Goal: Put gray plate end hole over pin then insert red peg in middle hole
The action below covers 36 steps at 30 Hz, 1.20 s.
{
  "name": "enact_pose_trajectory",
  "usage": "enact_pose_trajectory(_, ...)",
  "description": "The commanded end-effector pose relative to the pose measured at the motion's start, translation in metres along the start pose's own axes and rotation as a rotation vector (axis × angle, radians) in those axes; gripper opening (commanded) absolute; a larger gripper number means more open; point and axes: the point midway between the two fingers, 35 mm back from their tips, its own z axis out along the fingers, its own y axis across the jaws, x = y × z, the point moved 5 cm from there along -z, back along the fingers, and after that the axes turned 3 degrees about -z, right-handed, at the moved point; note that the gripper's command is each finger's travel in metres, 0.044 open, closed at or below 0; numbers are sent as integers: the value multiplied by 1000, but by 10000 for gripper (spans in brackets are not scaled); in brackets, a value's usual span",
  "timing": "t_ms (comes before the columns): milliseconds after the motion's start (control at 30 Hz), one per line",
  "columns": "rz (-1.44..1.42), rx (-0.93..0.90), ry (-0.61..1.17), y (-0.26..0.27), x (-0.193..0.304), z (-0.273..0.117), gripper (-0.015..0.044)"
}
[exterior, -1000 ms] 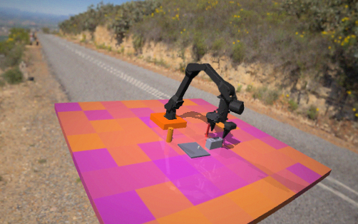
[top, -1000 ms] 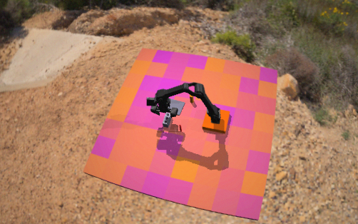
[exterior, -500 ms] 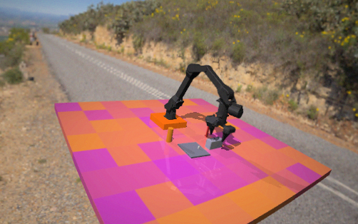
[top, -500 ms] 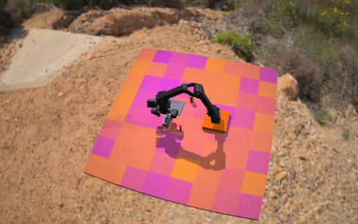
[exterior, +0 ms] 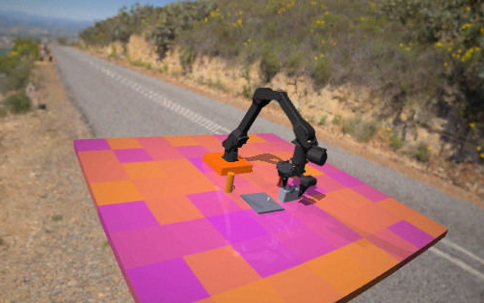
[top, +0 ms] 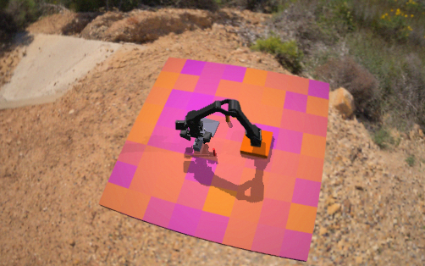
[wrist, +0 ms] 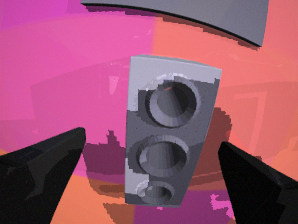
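Observation:
The gray plate (top: 198,146) (exterior: 288,194) (wrist: 194,131) is a thick block with three round holes, lying on the table with its holes facing up. My gripper (exterior: 293,188) (wrist: 154,141) is open and empty, low over the plate, with one finger on each side of it in the wrist view. The base (top: 212,126) (exterior: 256,203) (wrist: 215,17) is a flat dark-gray square beside the plate. Its small pale pin (exterior: 268,199) shows in the exterior view and is out of sight in the wrist view. The red peg (top: 214,152) (exterior: 280,181) stands upright near the plate, partly hidden by the arm in the exterior view.
An orange-yellow cylinder (top: 228,119) (exterior: 229,183) stands between the base and the arm's orange mount (top: 249,149) (exterior: 224,167). The checkered table (top: 158,169) (exterior: 171,243) carries everything, and its edges are far from the parts.

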Motion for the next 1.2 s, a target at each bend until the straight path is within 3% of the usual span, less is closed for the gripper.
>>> enact_pose_trajectory(0,-1,9,-4,-3,-1,10,440)
enact_pose_trajectory(400,-1,10,-4,-4,-1,27,440)
enact_pose_trajectory(733,-1,10,-4,-4,-1,27,177)
enact_pose_trajectory(1000,-1,10,-4,-4,-1,27,124)
enact_pose_trajectory(1167,-4,13,-2,-3,0,20,0)
